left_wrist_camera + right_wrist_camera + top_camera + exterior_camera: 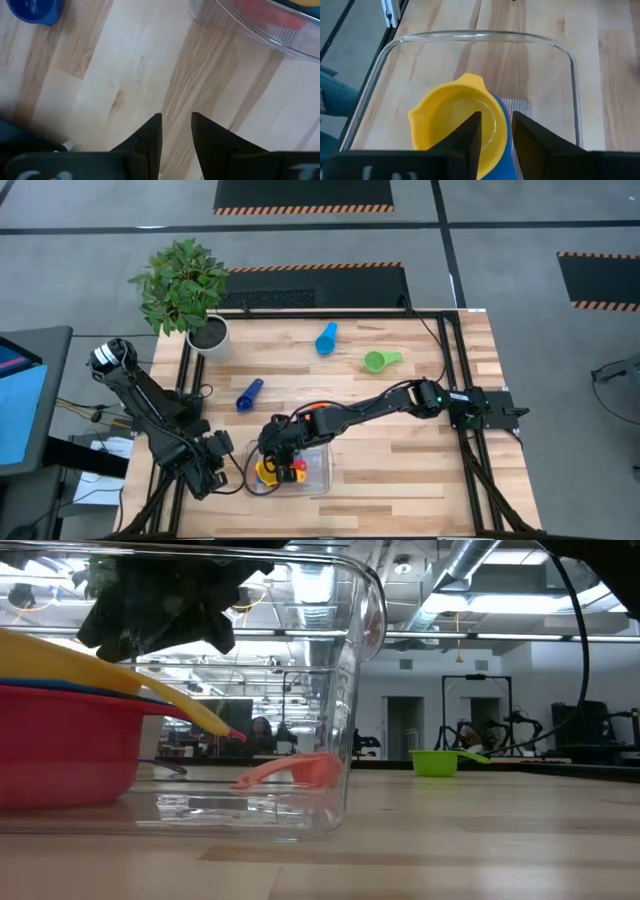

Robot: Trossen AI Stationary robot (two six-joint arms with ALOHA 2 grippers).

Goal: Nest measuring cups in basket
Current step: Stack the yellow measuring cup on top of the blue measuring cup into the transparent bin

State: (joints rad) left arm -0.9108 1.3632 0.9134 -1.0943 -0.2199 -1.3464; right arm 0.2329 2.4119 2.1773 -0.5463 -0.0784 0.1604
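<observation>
Right end effector (496, 131), fingers narrowly spread, hides part of the yellow cup (454, 120) nested in the basket (475, 35).

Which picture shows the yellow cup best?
The right wrist view: the yellow cup is large in it, bowl facing the camera. The low view shows only its side; the high view a small patch; the left wrist view barely any.

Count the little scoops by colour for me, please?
Red cup: 1
Yellow cup: 1
Orange cup: 1
Green cup: 1
Light blue cup: 1
Blue cup on the table: 1
Blue cup under the yellow: 1
Total: 7
</observation>
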